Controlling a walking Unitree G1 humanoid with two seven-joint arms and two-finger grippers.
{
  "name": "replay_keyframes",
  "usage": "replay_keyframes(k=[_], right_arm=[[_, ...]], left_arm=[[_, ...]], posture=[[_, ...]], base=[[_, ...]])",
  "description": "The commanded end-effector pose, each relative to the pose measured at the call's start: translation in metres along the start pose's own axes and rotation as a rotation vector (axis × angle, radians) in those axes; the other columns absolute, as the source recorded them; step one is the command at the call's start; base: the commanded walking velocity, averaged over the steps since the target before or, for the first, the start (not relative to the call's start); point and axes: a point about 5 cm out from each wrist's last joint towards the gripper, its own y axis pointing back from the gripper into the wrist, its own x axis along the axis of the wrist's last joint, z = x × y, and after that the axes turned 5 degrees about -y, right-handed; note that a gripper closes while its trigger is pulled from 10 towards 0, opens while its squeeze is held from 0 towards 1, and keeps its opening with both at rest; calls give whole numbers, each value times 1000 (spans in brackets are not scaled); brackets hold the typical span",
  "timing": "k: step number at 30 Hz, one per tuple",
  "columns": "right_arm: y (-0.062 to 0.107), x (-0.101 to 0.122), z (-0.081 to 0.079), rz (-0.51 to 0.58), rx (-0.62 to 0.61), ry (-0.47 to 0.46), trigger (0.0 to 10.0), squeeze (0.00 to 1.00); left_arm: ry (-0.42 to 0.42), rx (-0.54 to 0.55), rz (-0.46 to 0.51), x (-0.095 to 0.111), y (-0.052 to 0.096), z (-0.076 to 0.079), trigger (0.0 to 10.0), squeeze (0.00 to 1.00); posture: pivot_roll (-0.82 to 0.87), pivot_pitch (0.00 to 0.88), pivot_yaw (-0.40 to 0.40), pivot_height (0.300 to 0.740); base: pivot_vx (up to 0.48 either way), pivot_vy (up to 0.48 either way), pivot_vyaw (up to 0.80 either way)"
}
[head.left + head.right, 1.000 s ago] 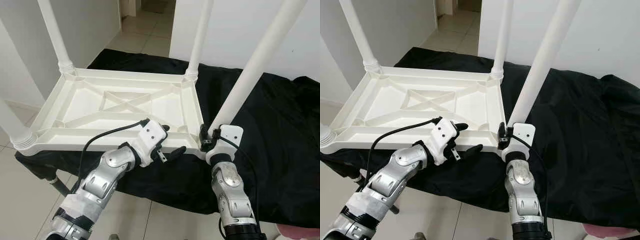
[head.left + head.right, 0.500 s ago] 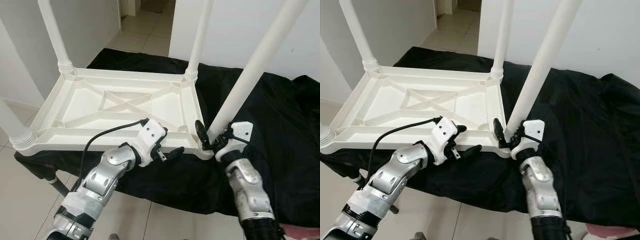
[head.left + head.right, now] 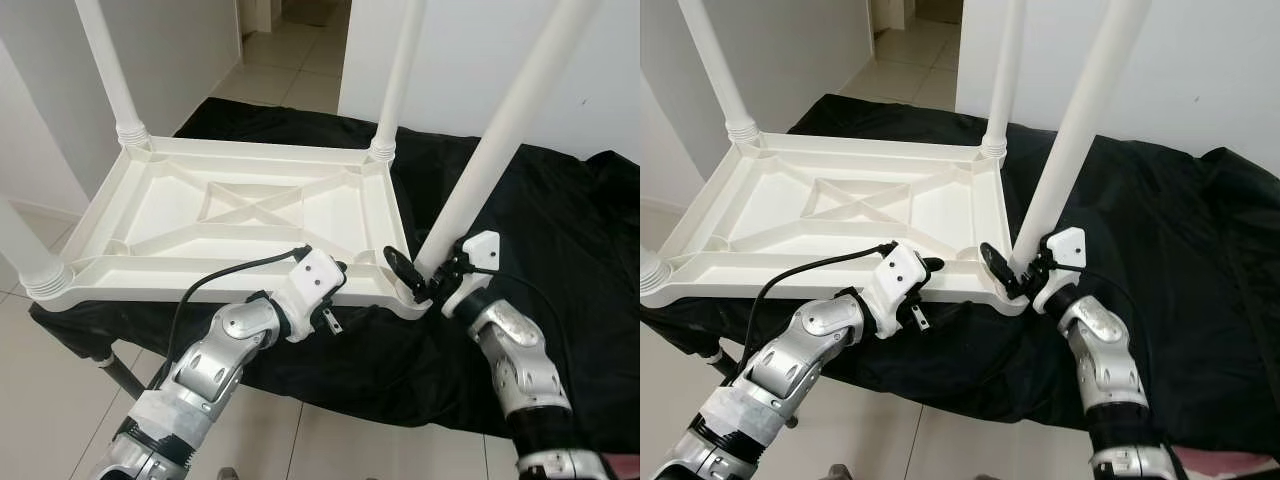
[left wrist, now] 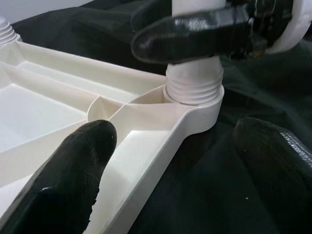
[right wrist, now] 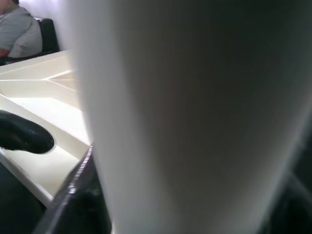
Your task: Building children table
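Four legs: all stand in the corner sockets of the upturned children's table [image 3: 240, 215], which lies on a black cloth [image 3: 560, 230].
Right claw [image 3: 418, 277]: fingers clamped round the near-right leg [image 3: 490, 150], just above its socket.
Left claw [image 3: 338, 285]: fingers apart, straddling the table's near rim beside that socket.
Progress: assembly looks nearly done; probably tightening this leg, then turning the table upright.
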Motion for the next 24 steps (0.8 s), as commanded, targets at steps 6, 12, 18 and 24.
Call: replay_keyframes(k=[6, 12, 18, 24], right_arm=[[4, -13, 5, -48, 43, -41, 0, 0], [5, -17, 4, -63, 49, -77, 510, 0], [2, -14, -1, -32, -10, -95, 10000, 0], [-2, -18, -9, -63, -108, -63, 10000, 0]], left_arm=[[-5, -24, -11, -2, 2, -7, 10000, 0], [-5, -3, -13, -1, 2, -11, 10000, 0], [-6, 9, -12, 0, 3, -12, 10000, 0], [-5, 7, -13, -1, 4, -11, 10000, 0]], posture=[[-35, 0, -52, 740], [-35, 0, -52, 740], [-38, 0, -50, 740], [-45, 0, -42, 740]], base=[[0, 0, 0], [0, 0, 0], [0, 0, 0], [0, 0, 0]])
